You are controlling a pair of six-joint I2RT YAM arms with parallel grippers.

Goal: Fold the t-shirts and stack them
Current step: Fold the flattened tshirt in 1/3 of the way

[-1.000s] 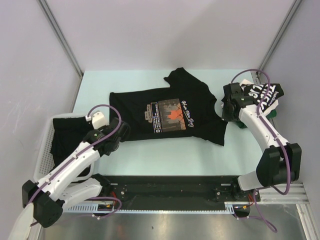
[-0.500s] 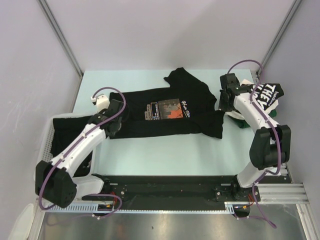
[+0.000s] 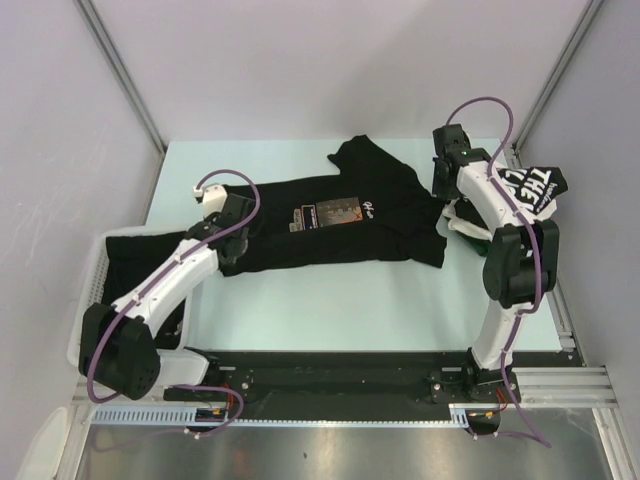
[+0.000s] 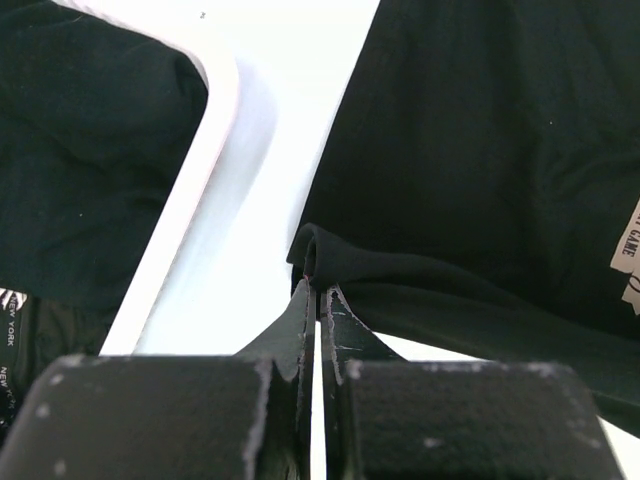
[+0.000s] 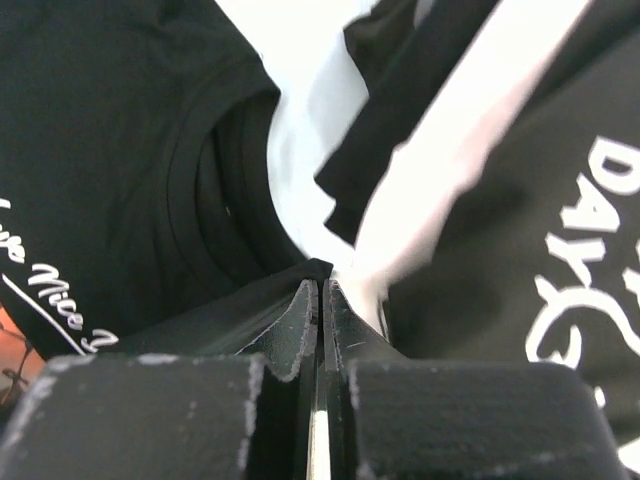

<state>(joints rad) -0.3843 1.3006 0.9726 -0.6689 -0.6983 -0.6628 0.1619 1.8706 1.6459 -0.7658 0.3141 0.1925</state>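
A black t-shirt with an orange-white chest print [image 3: 335, 225] lies across the middle of the table, its near half folded up over itself. My left gripper [image 3: 228, 214] is shut on its left edge; the left wrist view shows the jaws closed on a roll of black fabric [image 4: 318, 262]. My right gripper [image 3: 442, 190] is shut on its right edge near the collar [image 5: 205, 190], with black cloth pinched at the tips [image 5: 322, 272]. A black t-shirt with big white lettering [image 3: 535, 188] lies bunched at the right, also in the right wrist view [image 5: 570, 190].
A white mesh basket [image 3: 88, 305] stands at the left table edge with another black shirt [image 3: 135, 262] in it; its rim [image 4: 195, 175] is just left of my left gripper. Metal frame posts stand at the far corners. Pale table surface [image 3: 330, 300] shows in front of the shirt.
Both grippers have moved toward the far side, carrying the shirt's near edge up and over. The fold now covers the lower part of the print, and the shirt looks narrower.
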